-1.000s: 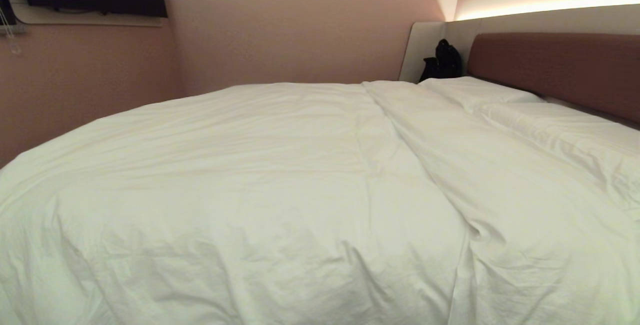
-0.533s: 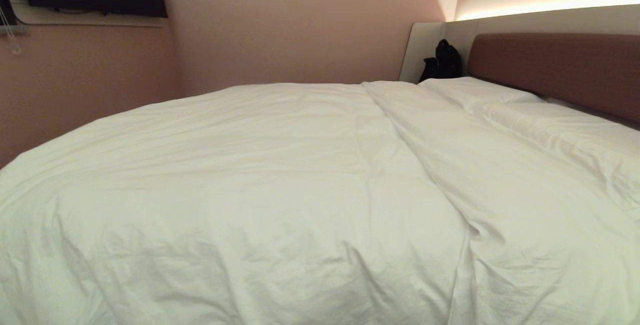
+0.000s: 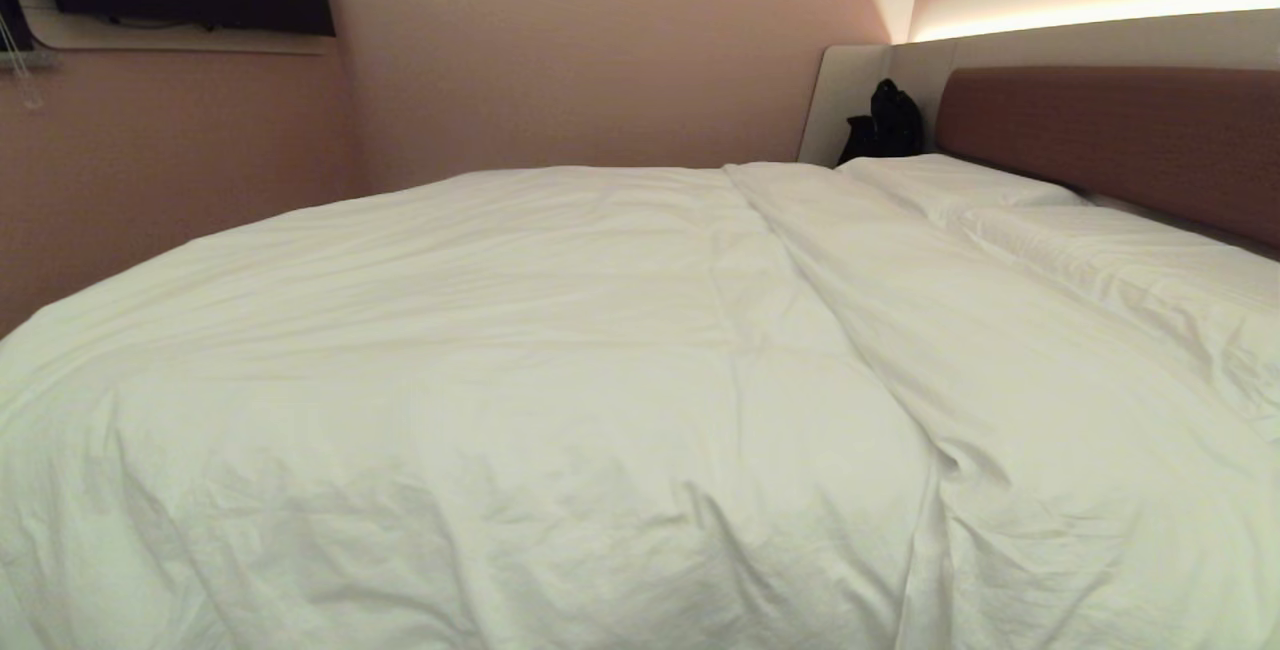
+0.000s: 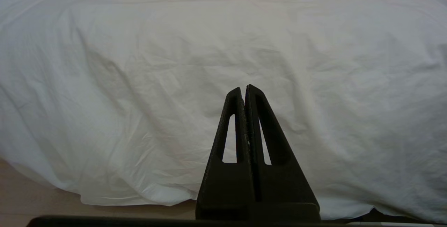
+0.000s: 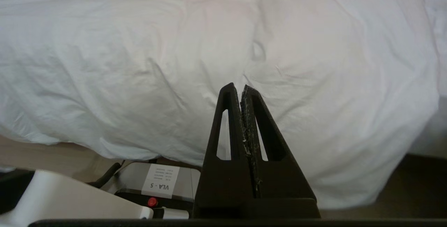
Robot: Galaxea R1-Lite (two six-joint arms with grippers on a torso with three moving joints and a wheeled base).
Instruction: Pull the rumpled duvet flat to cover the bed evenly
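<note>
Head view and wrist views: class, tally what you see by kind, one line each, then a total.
Duvet: 1
Pillows: 2
Headboard: 1
Black bag: 1
Robot hands, both shut: 2
Total: 7

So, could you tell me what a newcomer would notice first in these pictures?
The puffy white duvet fills nearly the whole head view, its creased near edge hanging toward the floor. Behind it on the right runs the brown headboard, with a black bag at its left end.
</note>
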